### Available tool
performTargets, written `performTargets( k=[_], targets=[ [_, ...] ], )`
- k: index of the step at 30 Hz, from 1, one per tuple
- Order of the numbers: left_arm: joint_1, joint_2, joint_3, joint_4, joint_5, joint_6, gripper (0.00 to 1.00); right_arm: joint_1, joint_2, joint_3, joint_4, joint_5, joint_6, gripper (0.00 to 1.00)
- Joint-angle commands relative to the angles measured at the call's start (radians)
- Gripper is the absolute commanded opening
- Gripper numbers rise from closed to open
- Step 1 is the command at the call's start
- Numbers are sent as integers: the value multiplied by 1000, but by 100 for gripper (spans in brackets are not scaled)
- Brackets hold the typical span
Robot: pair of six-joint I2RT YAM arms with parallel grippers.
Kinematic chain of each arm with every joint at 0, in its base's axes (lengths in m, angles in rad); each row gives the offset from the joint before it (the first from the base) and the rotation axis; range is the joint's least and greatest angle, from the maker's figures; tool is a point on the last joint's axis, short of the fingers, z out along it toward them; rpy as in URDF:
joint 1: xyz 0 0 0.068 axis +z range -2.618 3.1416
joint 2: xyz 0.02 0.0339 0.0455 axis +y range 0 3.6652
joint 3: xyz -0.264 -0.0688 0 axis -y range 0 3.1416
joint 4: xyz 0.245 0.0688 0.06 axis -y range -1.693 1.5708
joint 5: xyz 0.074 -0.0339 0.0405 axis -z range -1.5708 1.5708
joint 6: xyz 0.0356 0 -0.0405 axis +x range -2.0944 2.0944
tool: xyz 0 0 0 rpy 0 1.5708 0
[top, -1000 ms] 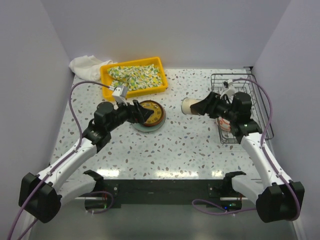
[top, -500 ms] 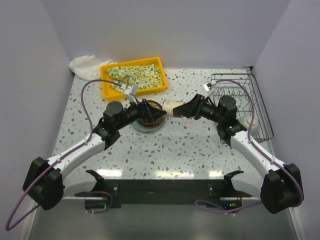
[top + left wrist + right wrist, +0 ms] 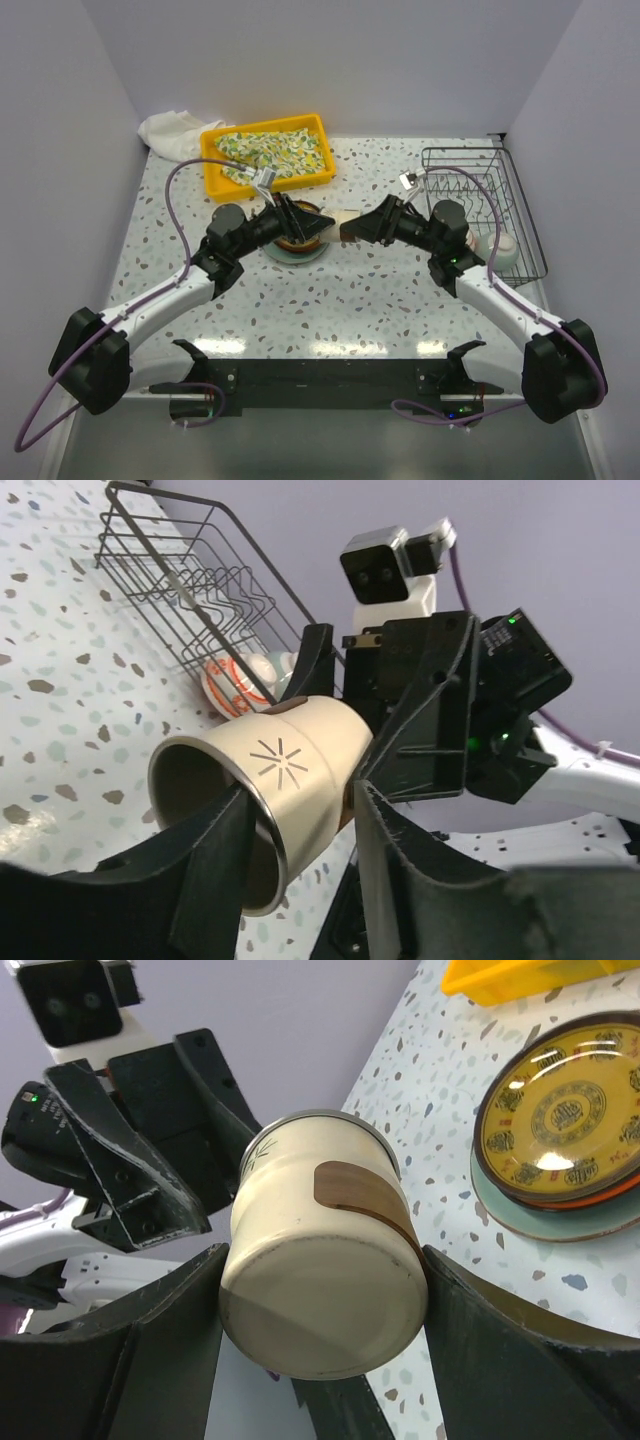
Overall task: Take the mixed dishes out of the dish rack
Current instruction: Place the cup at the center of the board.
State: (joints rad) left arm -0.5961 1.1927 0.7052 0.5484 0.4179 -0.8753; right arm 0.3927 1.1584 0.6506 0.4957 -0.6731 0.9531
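The right claw (image 3: 322,1257) pinches the small tan cup (image 3: 310,1310) by its closed bottom end. One finger presses each side. The cup lies on its side in the air above the speckled table (image 3: 330,290).

The cup's open end points away from the right claw, straight at the left claw (image 3: 300,802). The left claw's two fingers (image 3: 215,880) sit on either side of the cup's rim, very close to it. I cannot tell if they squeeze the cup or only sit next to it. The two claws face each other with the cup between them.

Below the left claw and a little to its side is the brown-yellow patterned plate (image 3: 560,1120). It rests on top of the pale green-blue plate (image 3: 520,1218), and both are on the table.

Behind the right claw, by the right arm, stands the dish rack (image 3: 470,151). A red-patterned white bowl (image 3: 245,675) is inside it, at the end nearer the arm bases.

Far past the left claw is a yellow tray (image 3: 213,160) with a floral cloth (image 3: 275,150) in it.
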Motion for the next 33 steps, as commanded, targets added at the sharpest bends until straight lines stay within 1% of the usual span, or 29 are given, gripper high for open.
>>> performTargets(
  k=[1, 2, 4, 5, 9, 10, 12, 13, 15, 16, 17, 19, 20, 23, 24, 27, 33],
  targets=[
    [-4, -27, -38, 151, 32, -65, 41, 6, 4, -29, 102, -2, 27, 24],
    [-4, -30, -42, 159, 35, -71, 37, 5, 6, -35, 113, -3, 38, 24],
    [-4, -36, -52, 171, 42, -79, 33, 6, 18, -57, 148, -6, 53, 24],
    [-4, -39, -53, 173, 47, -82, 28, 5, 20, -63, 158, -8, 65, 24],
    [-4, -47, -64, 200, 61, -105, 18, 5, 37, -83, 179, -13, 73, 27],
    [-4, -48, -70, 208, 64, -114, 17, 5, 40, -86, 184, -13, 73, 29],
    [-4, -56, -75, 219, 67, -120, 10, 5, 47, -95, 184, -10, 69, 33],
    [-4, -61, -78, 222, 70, -126, 8, 5, 50, -100, 179, -10, 64, 38],
    [-4, -73, -81, 216, 65, -122, 0, 5, 57, -111, 179, -3, 59, 46],
    [-4, -76, -82, 211, 58, -116, 0, 6, 60, -114, 178, -3, 58, 51],
    [-4, -81, -84, 205, 53, -111, 0, 5, 58, -117, 173, -2, 50, 58],
    [-2, -94, -84, 185, 42, -96, 0, 6, 57, -118, 158, 4, 38, 64],
    [-2, -102, -84, 179, 36, -88, 0, 5, 57, -117, 143, 6, 24, 71],
    [1, -113, -84, 166, 27, -70, 0, 6, 52, -114, 110, 9, -2, 82],
    [2, -114, -85, 165, 27, -67, 0, 6, 52, -109, 101, 10, -10, 87],
    [15, -117, -84, 170, 32, -68, 0, 5, 46, -108, 78, 20, -28, 96],
    [54, -117, -81, 133, 32, -56, 0, 5, 47, -98, 49, 20, -51, 98]
  ],
)
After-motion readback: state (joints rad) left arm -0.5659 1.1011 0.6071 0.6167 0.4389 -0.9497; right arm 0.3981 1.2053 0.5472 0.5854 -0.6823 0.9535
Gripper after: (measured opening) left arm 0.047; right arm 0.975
